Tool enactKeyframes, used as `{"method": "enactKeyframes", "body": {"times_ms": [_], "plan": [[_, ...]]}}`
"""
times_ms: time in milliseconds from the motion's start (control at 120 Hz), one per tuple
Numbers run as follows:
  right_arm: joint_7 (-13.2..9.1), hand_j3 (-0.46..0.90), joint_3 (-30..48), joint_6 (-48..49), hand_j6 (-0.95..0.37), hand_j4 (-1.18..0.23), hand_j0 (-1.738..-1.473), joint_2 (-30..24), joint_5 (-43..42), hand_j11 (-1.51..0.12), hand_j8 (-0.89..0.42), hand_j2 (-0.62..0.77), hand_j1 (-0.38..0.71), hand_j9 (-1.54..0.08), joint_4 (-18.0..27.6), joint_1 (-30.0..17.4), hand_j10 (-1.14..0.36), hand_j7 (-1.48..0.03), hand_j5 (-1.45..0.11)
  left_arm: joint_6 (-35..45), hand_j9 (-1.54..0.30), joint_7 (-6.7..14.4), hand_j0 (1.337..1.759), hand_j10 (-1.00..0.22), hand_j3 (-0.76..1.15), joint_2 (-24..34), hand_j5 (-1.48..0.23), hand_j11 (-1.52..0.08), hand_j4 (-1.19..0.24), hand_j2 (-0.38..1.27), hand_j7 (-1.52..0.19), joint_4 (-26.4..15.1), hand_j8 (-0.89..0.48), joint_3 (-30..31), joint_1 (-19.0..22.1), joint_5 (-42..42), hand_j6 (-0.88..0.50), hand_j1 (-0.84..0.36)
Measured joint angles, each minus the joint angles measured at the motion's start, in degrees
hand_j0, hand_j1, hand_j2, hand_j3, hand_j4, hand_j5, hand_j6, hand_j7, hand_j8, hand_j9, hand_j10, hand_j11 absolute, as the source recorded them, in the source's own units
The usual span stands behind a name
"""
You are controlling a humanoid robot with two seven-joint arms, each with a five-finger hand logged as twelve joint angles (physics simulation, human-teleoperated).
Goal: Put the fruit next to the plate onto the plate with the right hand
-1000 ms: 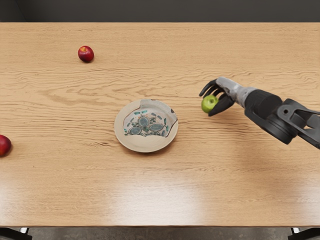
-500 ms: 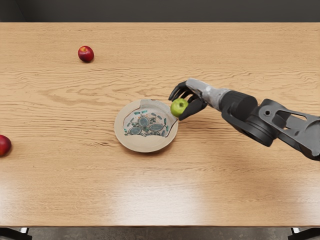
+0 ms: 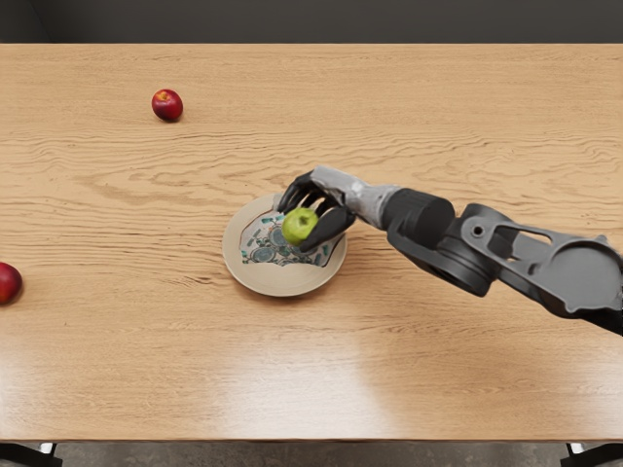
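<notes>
Over the upper right part of the plate (image 3: 255, 276), the right robot hand (image 3: 316, 201) grasps a green apple (image 3: 300, 225), with its dark fingers (image 3: 291, 192) curled around the fruit so that only the apple's front face shows between them. The apple sits inside the plate's outline, above the blue-green pattern in its middle; whether it already touches the plate or hangs just above it cannot be told from this slanted look down. The plate is round and pale, with a plain rim, and it lies flat near the middle of the wooden worktop (image 3: 438, 379). The arm (image 3: 487, 255) reaches in from the right edge, a grey wrist leading back to bulky dark joints that cross the worktop at a slant toward the plate. Well apart from the plate, a red apple (image 3: 167, 104) rests near the far left corner of the worktop. Another red fruit (image 3: 7, 282) lies at the left edge, partly cut off by the frame, level with the plate's near rim.
</notes>
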Motion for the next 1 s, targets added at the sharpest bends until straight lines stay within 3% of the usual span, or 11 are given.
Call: {"method": "enactKeyframes", "body": {"times_ms": [308,433,733,1000], "plan": [[0.02,0.0,-0.5,-0.07,-0.49,-0.61,-1.657,1.97,-0.13,-0.84,-0.4,0.18,0.24,-0.85,0.0,-1.03,-0.55,-0.81,-0.84,0.0,0.0,0.0,1.658,0.0,0.0,0.0,0.0,0.0,0.0,0.0,0.0,0.01,0.0,0.0,0.0,0.0,0.0,0.35],[0.02,0.0,-0.53,-0.28,-0.48,-0.56,-1.657,2.08,-0.18,-0.77,-0.4,0.12,0.22,-0.77,-0.08,-1.34,-0.54,-0.74,-0.76,0.0,0.0,0.0,1.658,0.0,0.0,0.0,0.0,0.0,0.0,0.0,0.0,0.01,0.0,0.0,0.0,0.0,0.0,0.35],[0.0,0.0,2.76,-0.28,-0.2,-0.22,-1.658,1.57,-0.24,-0.29,-0.18,0.01,-0.12,-0.29,-0.12,-1.85,-0.21,-0.28,-0.29,0.0,0.0,0.0,1.658,0.0,0.0,0.0,0.0,0.0,0.0,0.0,0.0,-0.01,0.0,0.0,0.0,0.0,0.0,0.35],[0.2,0.0,13.25,13.49,-0.08,-0.08,-1.658,0.0,5.46,-0.11,-0.07,0.0,-0.26,-0.11,-0.1,-2.5,-0.08,-0.11,-0.11,-0.01,0.0,0.0,1.658,0.0,0.0,0.0,0.0,0.0,0.0,0.0,0.0,0.0,0.0,0.04,0.34,0.0,0.0,0.35]]}}
